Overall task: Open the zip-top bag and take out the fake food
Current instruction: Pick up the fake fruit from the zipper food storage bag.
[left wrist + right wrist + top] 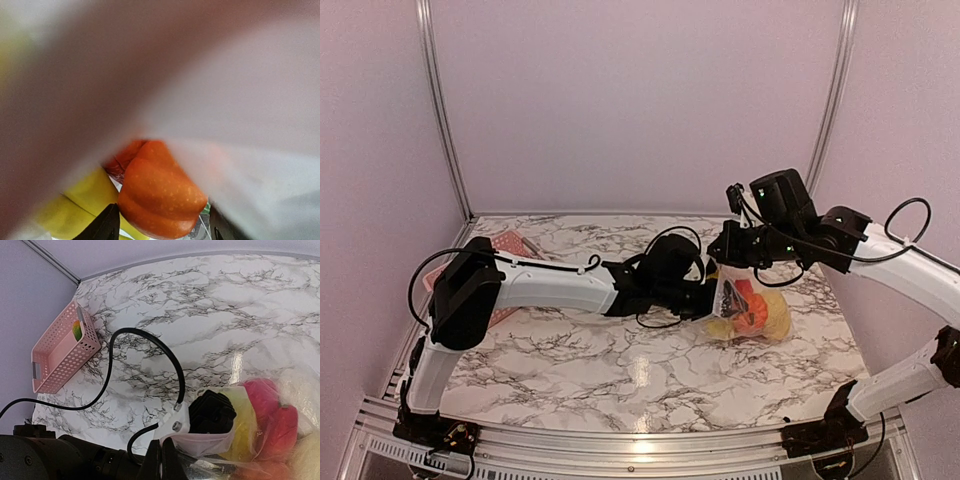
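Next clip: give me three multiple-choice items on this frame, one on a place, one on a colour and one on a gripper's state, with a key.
1. Where does the pink basket stand?
A. at the left edge of the table
B. beside the right arm's base
C. on top of the bag

2. What colour is the piece between the fingers of the left gripper?
A. blue
B. orange
C. white

3. How is the right gripper?
A. wide open over bare marble
B. shut on the rim of the zip-top bag
C. resting in the basket

Key: 1 A, the right wrist view shows it at that edge, far from the bag. 2 B, the left wrist view shows an orange piece filling the gap. 3 B, its fingers are together with plastic at their tips.
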Available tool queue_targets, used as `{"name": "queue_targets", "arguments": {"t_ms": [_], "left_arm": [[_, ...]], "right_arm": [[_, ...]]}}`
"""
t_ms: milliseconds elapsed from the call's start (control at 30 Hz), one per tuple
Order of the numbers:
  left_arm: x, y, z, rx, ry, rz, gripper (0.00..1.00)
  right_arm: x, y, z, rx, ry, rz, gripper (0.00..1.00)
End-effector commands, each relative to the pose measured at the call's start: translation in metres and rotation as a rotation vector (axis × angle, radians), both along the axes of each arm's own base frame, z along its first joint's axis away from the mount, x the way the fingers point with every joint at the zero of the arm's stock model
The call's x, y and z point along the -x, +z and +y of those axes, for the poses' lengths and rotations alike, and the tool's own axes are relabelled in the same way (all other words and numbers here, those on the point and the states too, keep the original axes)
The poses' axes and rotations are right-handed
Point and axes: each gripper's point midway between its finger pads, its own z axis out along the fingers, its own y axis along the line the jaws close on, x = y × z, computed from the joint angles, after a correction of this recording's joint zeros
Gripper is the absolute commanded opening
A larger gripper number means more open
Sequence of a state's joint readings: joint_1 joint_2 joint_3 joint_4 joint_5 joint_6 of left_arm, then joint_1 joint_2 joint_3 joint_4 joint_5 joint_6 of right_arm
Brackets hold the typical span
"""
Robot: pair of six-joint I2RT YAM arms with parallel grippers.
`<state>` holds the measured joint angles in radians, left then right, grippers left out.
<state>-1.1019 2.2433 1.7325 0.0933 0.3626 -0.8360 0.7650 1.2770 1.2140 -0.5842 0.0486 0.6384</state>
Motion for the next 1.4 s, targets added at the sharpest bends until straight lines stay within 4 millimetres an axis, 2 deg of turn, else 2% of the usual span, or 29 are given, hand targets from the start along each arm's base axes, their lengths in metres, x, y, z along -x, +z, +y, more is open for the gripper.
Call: {"name": "queue_targets", "arguments": {"t_ms": [0,133,433,567,767,833,867,900,1000,1133,1367], "left_arm": [[0.023,-0.022,-0.011,-0.034,-0.078,0.031,0.64],[0.022,-0.024,-0.011,-0.042,-0.071,0.029,0.69],[0.02,-0.013,-0.01,-0.013,-0.053,0.025,0.45],[0.018,-0.01,-0.007,-0.005,-0.041,0.02,0.42],[0.017,-0.015,-0.004,-0.012,-0.037,0.028,0.41],[0.017,-0.018,-0.003,-0.016,-0.036,0.031,0.41],[0.016,-0.018,-0.003,-0.016,-0.035,0.033,0.41],[0.016,-0.019,-0.003,-0.016,-0.036,0.035,0.41],[0.016,-0.018,-0.003,-0.012,-0.035,0.036,0.42],[0.016,-0.019,-0.003,-0.011,-0.037,0.039,0.43],[0.017,-0.021,-0.004,-0.01,-0.041,0.046,0.44]], "right_arm": [[-0.003,0.025,0.01,-0.079,0.008,-0.064,0.0],[-0.003,0.025,0.01,-0.078,0.006,-0.063,0.0],[-0.002,0.022,-0.001,-0.042,-0.023,-0.062,0.0],[-0.002,0.019,-0.011,0.003,-0.048,-0.064,0.02],[0.005,0.015,-0.043,0.097,-0.13,-0.077,0.42],[0.009,0.014,-0.053,0.108,-0.15,-0.078,0.5],[0.012,0.01,-0.058,0.118,-0.162,-0.071,0.5],[0.015,0.007,-0.063,0.126,-0.171,-0.064,0.49],[0.026,-0.008,-0.077,0.144,-0.199,-0.033,0.36],[0.042,-0.036,-0.095,0.169,-0.234,0.031,0.24],[0.06,-0.059,-0.124,0.173,-0.319,0.075,0.16]]}}
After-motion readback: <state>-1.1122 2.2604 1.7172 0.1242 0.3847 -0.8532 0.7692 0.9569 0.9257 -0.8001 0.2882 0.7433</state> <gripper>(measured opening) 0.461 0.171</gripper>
